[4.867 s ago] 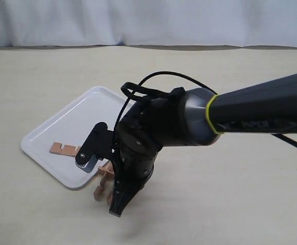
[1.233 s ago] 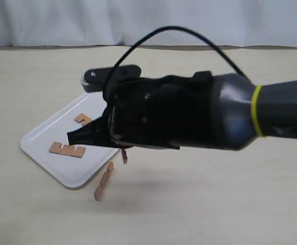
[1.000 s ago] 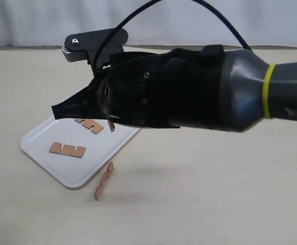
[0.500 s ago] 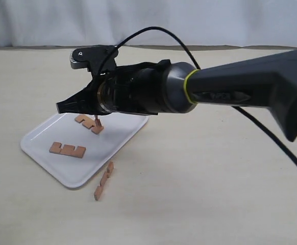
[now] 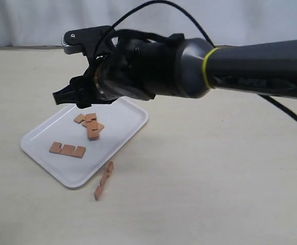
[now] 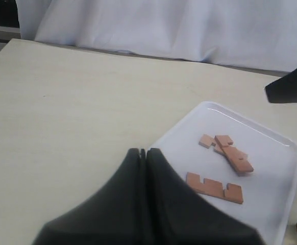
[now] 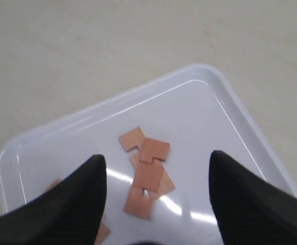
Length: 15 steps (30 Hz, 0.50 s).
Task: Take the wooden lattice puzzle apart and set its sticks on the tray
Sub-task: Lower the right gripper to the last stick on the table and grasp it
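Overhead, the right gripper point(image 7: 156, 159) hangs with its two fingers point(image 7: 77, 204) spread wide, holding nothing and touching nothing; in the exterior view it point(image 5: 69, 98) hovers above the far part of the tray point(image 5: 46, 135). Directly beneath the gap lie the crossed sticks point(image 7: 147, 173), a small heap of overlapping pieces flat on the tray floor point(image 5: 90, 125). At about 7 o'clock from that heap in the exterior view, a notched stick point(image 5: 67, 149) lies flat by itself on the tray. At about 5 o'clock from the tray, just beside its near rim, a loose stick point(image 5: 103, 180) stands on edge on the table point(image 5: 215, 178). The left gripper point(image 6: 143, 152) has its fingers pressed together, pinching nothing.
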Each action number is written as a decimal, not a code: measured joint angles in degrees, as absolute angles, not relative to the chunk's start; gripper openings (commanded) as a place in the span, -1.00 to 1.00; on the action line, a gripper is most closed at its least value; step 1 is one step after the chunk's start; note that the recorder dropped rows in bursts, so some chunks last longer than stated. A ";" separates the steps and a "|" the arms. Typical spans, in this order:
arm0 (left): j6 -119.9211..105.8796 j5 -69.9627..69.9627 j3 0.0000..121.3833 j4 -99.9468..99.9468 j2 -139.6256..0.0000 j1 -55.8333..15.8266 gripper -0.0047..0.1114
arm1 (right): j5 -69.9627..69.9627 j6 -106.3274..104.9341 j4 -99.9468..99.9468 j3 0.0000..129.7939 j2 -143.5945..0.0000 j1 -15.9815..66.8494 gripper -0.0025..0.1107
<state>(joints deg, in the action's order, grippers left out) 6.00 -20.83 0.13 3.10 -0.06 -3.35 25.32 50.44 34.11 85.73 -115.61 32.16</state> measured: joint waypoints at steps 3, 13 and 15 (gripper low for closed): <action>6.00 -20.83 0.13 3.10 -0.06 -3.35 -0.92 | 36.78 42.30 28.63 85.93 -112.24 33.88 0.05; 6.00 -20.83 0.13 3.10 -0.06 -3.35 -0.92 | 49.84 42.71 16.05 79.44 -111.57 40.80 0.05; 6.00 -20.83 0.13 3.10 -0.06 -3.35 -0.92 | 49.56 45.73 16.30 79.44 -111.57 41.79 0.05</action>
<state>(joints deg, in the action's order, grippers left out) 6.00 -20.83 0.13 3.10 -0.06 -3.35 49.56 45.73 16.30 79.44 -111.57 41.79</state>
